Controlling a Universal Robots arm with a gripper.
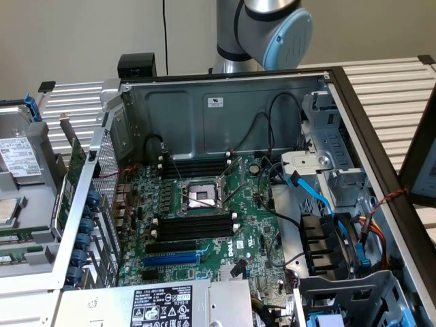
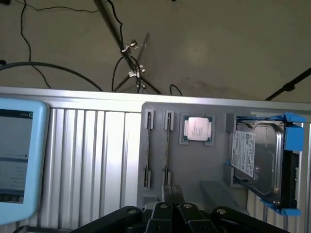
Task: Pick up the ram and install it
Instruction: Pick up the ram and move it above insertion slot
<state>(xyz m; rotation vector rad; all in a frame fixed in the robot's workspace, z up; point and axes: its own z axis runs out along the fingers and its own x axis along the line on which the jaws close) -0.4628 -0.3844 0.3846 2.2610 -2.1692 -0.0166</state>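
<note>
Ram (image 2: 167,148) — stood on its long edge in clips on the gray holder tray (image 2: 214,167), seen edge-on as a thin strip, with a second like stick (image 2: 147,145) in the clips just beside it. Kept upright, most likely, so that it can be taken by its flat faces rather than pried off a surface.

Jaws pressed fully together, nothing between them, tips near one end of the ram. Cannot tell whether over it or short of it. No grip taken yet.

CPU chip (image 2: 198,129) flat in its own recess on the same tray, between the ram and a hard drive in a blue caddy (image 2: 262,160). Bare ribbed desk (image 2: 97,145) on the ram's other side. One seat per part — probably so that each sits in a known, repeatable spot.

Open computer case (image 1: 225,102) laid on its side, motherboard (image 1: 255,245) facing up, presumably to allow reach from above. Long black memory slots (image 1: 194,225) just near of the CPU socket (image 1: 202,196), more of them (image 1: 197,167) just far of it, no stick seated in any. Robot arm (image 1: 272,27) beyond the far wall of the case.
</note>
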